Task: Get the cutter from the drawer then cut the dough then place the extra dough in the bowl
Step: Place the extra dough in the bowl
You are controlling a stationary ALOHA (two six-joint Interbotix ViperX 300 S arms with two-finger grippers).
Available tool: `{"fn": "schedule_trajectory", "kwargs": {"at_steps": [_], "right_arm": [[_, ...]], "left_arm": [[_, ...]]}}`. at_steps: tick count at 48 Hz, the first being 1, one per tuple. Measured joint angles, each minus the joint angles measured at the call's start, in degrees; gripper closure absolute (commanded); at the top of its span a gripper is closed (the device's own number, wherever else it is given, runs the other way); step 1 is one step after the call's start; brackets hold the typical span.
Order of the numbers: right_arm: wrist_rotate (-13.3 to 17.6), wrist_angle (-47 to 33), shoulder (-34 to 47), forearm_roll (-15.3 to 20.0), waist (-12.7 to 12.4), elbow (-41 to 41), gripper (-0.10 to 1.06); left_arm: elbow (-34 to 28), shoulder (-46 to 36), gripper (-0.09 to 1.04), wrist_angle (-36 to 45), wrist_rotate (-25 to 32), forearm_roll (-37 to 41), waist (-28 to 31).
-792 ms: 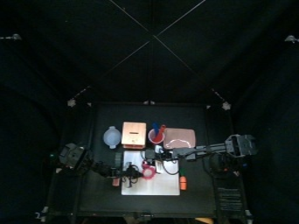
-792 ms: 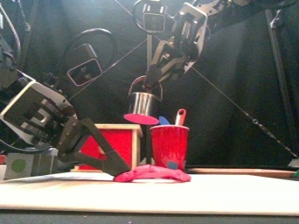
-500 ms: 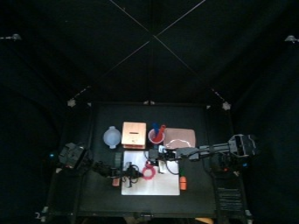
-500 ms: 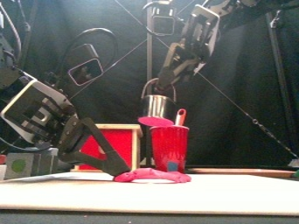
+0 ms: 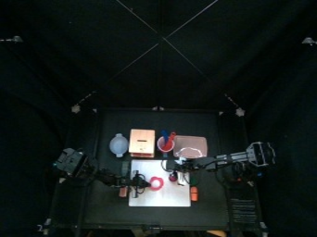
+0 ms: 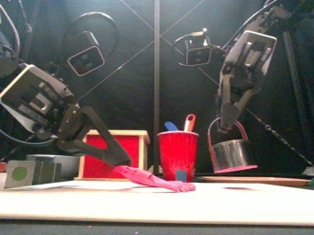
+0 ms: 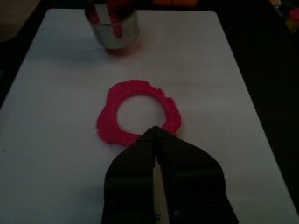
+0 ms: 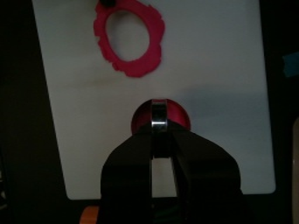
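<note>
Dough ring (image 7: 108,122) lies before red cup (image 6: 178,152), cutter (image 6: 230,156) hanging beside it.

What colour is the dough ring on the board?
The dough ring is pinkish red; the left wrist view shows it best.

Ahead of the left gripper (image 7: 153,131), bare white cutting board (image 7: 228,96) runs free around the flat pink dough ring (image 7: 107,118). The round metal cutter (image 6: 229,154) hanging under the right gripper (image 8: 156,131) blocks the far end. Behind both, a red cup (image 6: 178,151) and pale wooden box (image 6: 127,142) seemingly wall the back.
</note>
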Motion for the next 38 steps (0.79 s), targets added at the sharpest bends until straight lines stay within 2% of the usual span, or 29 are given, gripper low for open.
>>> {"fn": "schedule_trajectory", "kwargs": {"at_steps": [9, 19, 25, 38], "right_arm": [[0.09, -2.46, 0.0, 0.0, 0.0, 2.37, 0.44], [0.09, -5.36, -0.09, 0.09, 0.0, 4.31, 0.23], [0.09, -5.98, -0.09, 0.18, 0.09, 4.39, 0.16], [0.09, -7.56, -0.97, 0.0, 0.09, 2.9, 0.13]], "left_arm": [[0.0, -1.05, 0.57, 0.0, 0.7, 0.0, 0.97], [0.44, -2.02, 0.57, 0.18, 1.23, 0.0, 1.32], [0.79, -2.72, 0.57, 0.18, 1.23, 0.0, 1.49], [0.88, -3.16, 0.56, 0.18, 1.32, 0.26, 2.02]]}}
